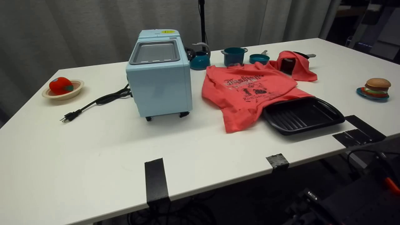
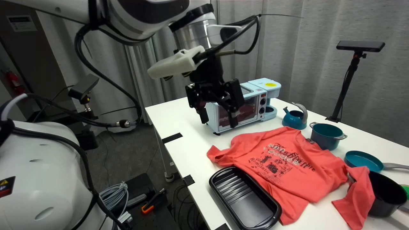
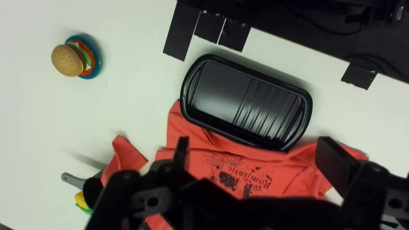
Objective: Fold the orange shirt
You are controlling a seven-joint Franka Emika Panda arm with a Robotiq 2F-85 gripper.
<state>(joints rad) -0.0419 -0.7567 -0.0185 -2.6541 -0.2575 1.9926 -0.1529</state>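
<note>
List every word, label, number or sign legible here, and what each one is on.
"Romantic": printed on the orange shirt.
Blackletter heading and overlapping white letters, same shirt: too jumbled to read.
Fine print on the shirt, wrist view: too small.
Yellow sticker on the light-blue toaster oven: unreadable.
Background notice: too blurred.
Yellow warning triangle on the robot's white housing: no readable words.
</note>
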